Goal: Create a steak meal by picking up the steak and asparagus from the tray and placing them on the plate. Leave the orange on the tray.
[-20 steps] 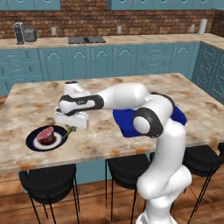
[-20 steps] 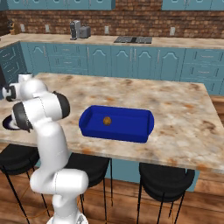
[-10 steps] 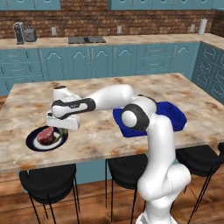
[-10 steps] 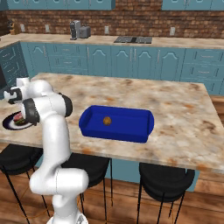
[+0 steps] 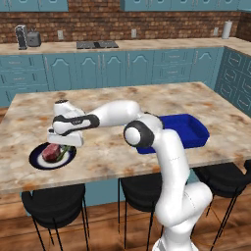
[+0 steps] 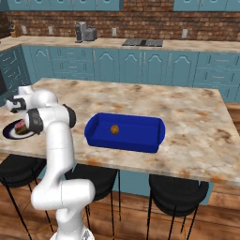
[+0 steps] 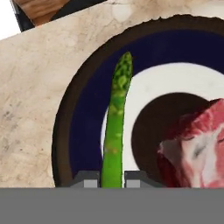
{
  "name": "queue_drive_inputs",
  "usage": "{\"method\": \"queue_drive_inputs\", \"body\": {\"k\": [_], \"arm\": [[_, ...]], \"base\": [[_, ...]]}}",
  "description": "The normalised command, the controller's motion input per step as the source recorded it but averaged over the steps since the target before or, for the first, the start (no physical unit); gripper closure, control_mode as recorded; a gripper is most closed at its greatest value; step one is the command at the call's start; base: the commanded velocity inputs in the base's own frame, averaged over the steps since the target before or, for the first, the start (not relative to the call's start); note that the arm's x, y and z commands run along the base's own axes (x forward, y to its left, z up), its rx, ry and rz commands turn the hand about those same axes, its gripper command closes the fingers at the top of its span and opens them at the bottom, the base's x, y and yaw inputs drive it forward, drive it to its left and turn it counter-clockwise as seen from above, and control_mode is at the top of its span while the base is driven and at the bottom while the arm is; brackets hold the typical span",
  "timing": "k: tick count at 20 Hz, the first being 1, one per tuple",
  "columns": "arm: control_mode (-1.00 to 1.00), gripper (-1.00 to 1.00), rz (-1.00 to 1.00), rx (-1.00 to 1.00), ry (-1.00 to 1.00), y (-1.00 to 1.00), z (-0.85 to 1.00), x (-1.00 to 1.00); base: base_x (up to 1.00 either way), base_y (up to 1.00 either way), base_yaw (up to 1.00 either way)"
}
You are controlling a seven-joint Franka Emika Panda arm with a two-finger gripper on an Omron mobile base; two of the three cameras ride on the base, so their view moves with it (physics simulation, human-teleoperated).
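In the hand view the steak [image 7: 197,144] runs off the right edge, and the asparagus [image 7: 114,131] stem base is hidden between the claw [image 7: 112,179] tips. From the right base view, the arm covers part of the plate [image 6: 10,131] near the worktop's left edge.

Round dark-rimmed plate [image 5: 38,164] near the front left edge of the marbled stone tabletop [image 5: 112,105]. On that plate, pinkish-red raw steak chunk [image 5: 50,152], with the thin green asparagus stalk [image 7: 115,127] just beside it, stretched over the plate and clamped in the tool [image 7: 112,179]. Well right of the plate, rectangular blue tray [image 6: 125,132]; in it, small orange ball [image 6: 114,129].
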Motion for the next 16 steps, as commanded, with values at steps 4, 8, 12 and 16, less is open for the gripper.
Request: {"method": "queue_drive_inputs", "body": {"k": [4,8,12,16], "arm": [[-1.0,1.0,0.02,0.0,0.0,0.18,-0.29,0.31],[-1.0,-1.0,0.02,-0.01,0.0,0.16,-0.19,0.07],[-1.0,-1.0,0.01,-0.01,-0.01,0.01,-0.01,-0.09],[-1.0,-1.0,0.0,0.0,-0.01,0.0,0.0,-0.26]], "base": [[0.0,0.0,0.0],[0.0,0.0,0.0],[0.0,0.0,0.0],[0.0,0.0,0.0]]}}
